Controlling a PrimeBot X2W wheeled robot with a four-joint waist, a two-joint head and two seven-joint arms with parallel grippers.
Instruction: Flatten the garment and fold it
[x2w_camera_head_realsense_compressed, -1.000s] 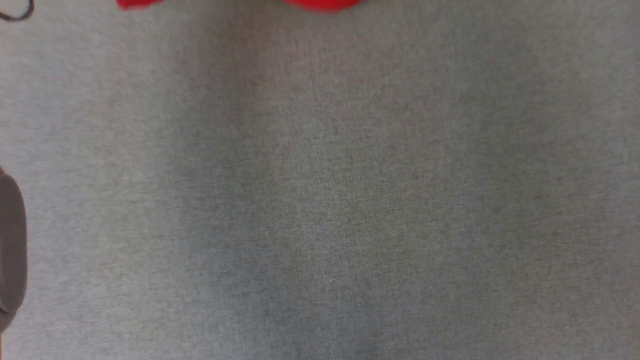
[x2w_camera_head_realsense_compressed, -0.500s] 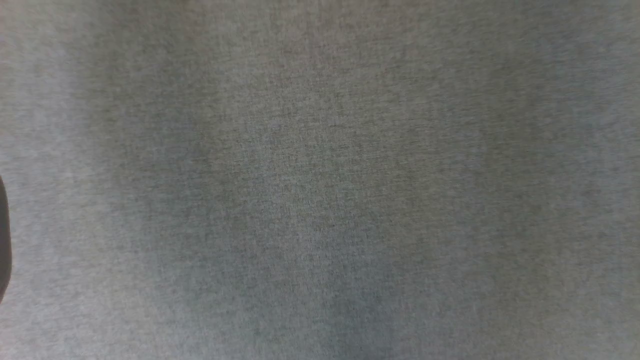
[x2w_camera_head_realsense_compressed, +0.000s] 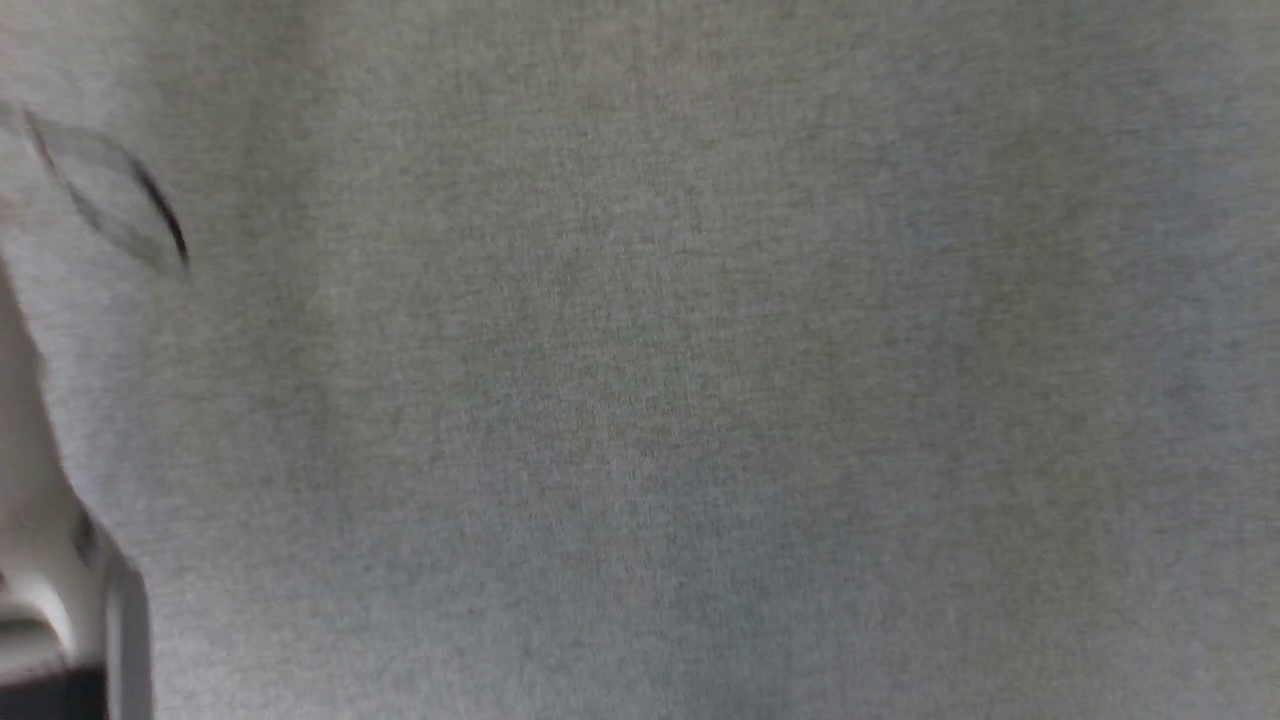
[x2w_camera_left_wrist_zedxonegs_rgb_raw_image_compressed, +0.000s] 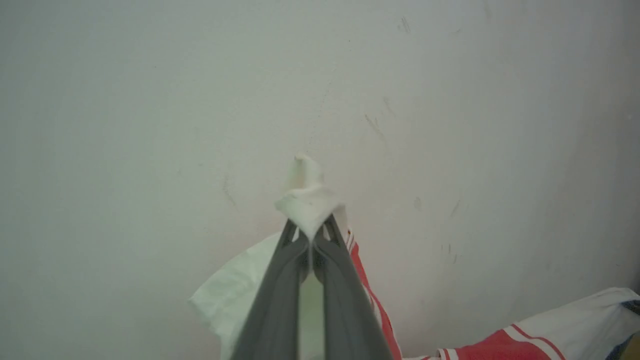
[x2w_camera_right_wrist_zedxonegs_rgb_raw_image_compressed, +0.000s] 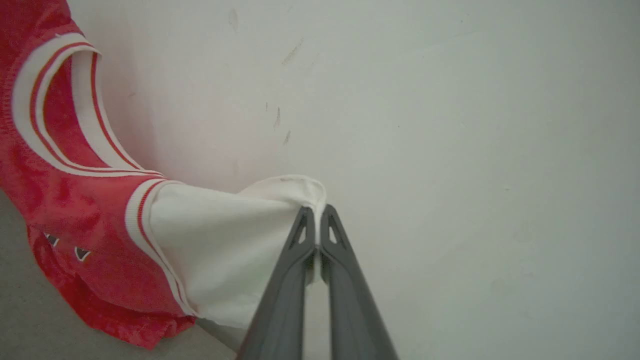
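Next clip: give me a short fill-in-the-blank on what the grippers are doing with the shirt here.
1. The left gripper pinches a ____ fold of the garment.
2. The right gripper has its jaws ____ on the same garment.
3. The collar is trimmed in white and ____ stripes.
Missing words: white; shut; red.

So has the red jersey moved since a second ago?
Yes, likely. The jersey had a red edge beside the dark loop on the grey surface; grey lies there now, so it moved up-view.
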